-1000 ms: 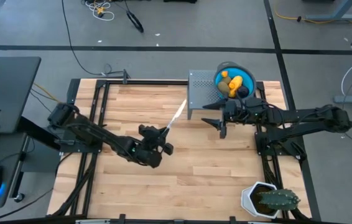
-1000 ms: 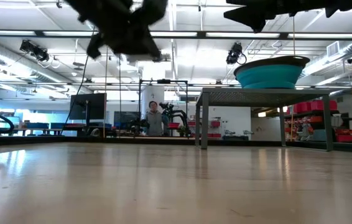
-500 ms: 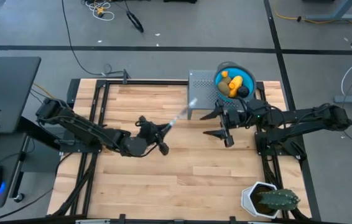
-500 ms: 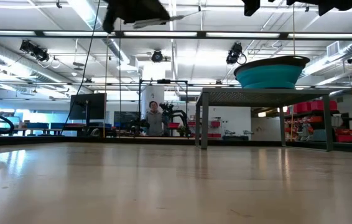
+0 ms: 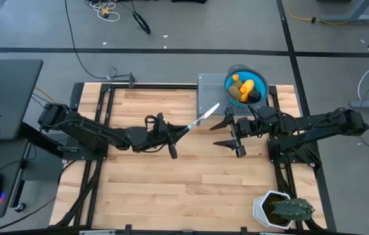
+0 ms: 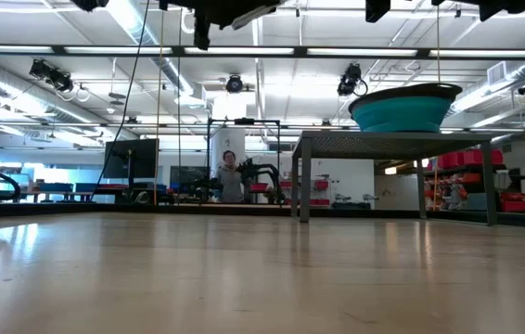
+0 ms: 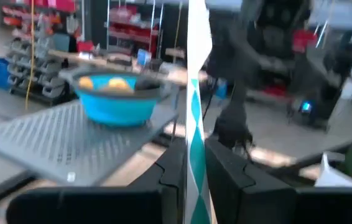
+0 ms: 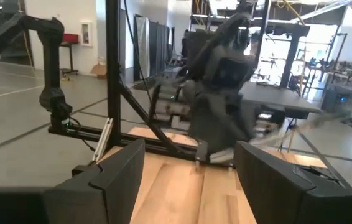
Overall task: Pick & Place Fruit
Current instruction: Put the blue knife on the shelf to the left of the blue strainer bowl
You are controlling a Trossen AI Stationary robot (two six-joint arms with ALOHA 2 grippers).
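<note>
Silvery stick [image 5: 200,119] clamped in my left gripper [image 5: 171,132], aimed at fruit [image 5: 245,88] upper right; right gripper [image 5: 231,132] gapes empty.

The thin stick [image 5: 202,117] is jutting from the left gripper [image 5: 170,132] toward the grey perforated stand [image 5: 209,96] — crowding the gap to the right gripper [image 5: 229,133]; the near tabletop [image 5: 171,189] is lying bare.

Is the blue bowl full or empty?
It has fruit in it. From above, the blue bowl on the grey stand holds the fruit: yellow, olive-brown and dark pieces.
</note>
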